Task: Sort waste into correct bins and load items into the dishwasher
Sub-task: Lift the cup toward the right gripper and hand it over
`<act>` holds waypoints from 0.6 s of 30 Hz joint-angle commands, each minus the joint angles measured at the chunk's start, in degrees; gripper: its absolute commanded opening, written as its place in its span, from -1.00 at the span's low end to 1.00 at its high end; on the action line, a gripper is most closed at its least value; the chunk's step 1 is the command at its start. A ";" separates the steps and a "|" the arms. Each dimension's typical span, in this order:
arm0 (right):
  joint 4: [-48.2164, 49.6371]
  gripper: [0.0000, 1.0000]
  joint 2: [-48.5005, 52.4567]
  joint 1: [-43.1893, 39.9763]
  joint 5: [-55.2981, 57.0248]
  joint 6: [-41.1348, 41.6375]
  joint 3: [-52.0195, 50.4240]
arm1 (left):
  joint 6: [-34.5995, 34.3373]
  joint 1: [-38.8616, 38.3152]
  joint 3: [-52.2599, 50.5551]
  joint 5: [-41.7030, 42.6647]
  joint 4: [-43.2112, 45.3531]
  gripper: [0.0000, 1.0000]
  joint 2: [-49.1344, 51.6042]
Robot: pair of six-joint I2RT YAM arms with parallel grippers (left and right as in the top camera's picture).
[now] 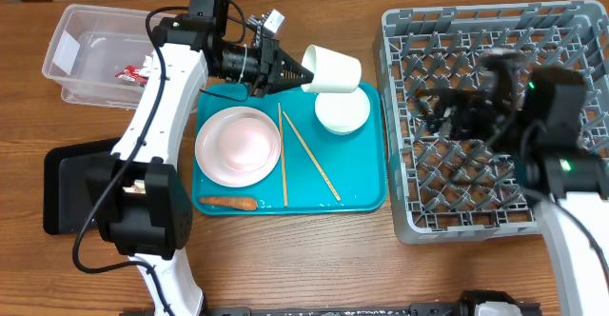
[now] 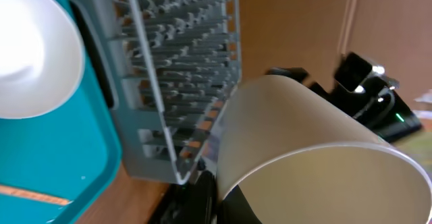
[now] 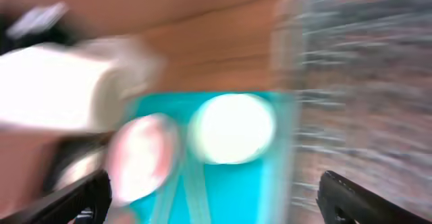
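One plate (image 1: pixel 238 146), one bowl (image 1: pixel 343 112), one cup (image 1: pixel 333 69), one carrot (image 1: pixel 228 203) — two chopsticks (image 1: pixel 283 159)

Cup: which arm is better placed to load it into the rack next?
Left. Its gripper is shut on the cup, tilted over the tray's far edge, close to the rack. The right gripper is open and empty above the rack; using it would need a handover.

Black tray (image 1: pixel 62 192) half hidden beneath the left arm (image 1: pixel 162 107)
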 commanded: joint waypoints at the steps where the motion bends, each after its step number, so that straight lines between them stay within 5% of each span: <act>1: 4.20 1.00 4.20 -0.07 -33.55 -5.44 1.25 | 1.36 -1.31 0.76 6.62 0.09 -0.92 -1.01; 18: 11.82 1.00 11.82 -0.07 -40.50 -5.40 1.25 | 1.11 -10.38 0.76 10.62 2.67 -0.92 -1.01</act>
